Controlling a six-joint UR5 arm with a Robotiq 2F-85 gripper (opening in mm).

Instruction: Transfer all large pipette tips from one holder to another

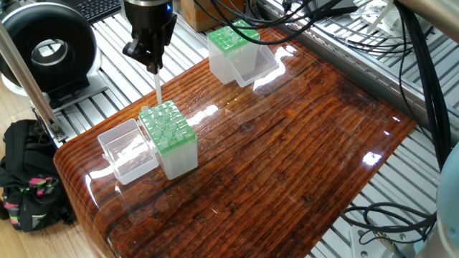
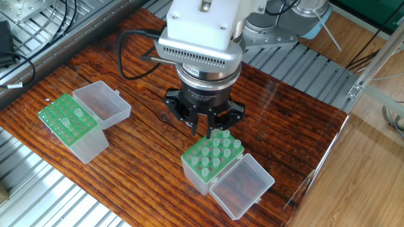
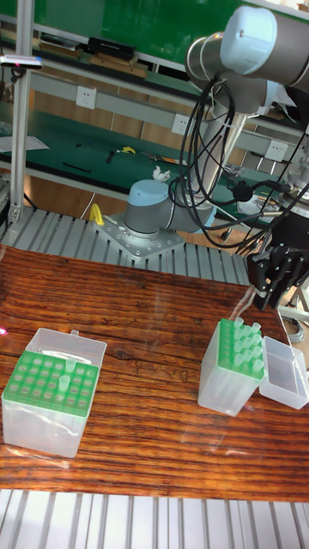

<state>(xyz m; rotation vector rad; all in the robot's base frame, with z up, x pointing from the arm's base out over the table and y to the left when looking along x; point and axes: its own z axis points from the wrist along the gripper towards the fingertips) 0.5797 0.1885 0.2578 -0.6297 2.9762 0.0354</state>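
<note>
Nearest me in one fixed view, the fuller holder (image 1: 171,137) sits at the counter (image 1: 287,158) corner w/ its clear lid (image 1: 128,149) flopped open beside it, green grid about half filled w/ large pipette tips (image 2: 213,153). Straight above its back edge hangs the claw (image 1: 152,66), letting go of one pipette tip (image 1: 158,89); that tip hangs upright, wide end at the opening fingers, point just over the grid and, as far as I can tell, clear of its hole. From the other fixed view the fingers show plainly, parted, and I can't see a tip between them at all. My read: this is the release step of a transfer, tip brought from the far rack and being let go at this one. Next move prob. needs more height first so the fingers don't clip neighbouring tips, then a level run across the counter to the far holder (image 1: 231,50), and a plumb descent to the next tip. That far holder (image 2: 71,125) stands well apart w/ its own lid open, grid mostly bare, at least one tip (image 3: 67,366) standing in it. Nothing lies on the bare wood between the two. Beyond the counter: a black fan (image 1: 49,54) on the slatted frame, a bag (image 1: 29,183) on the floor, loose cables (image 1: 423,107) hanging at the far side, none near the carry path.
</note>
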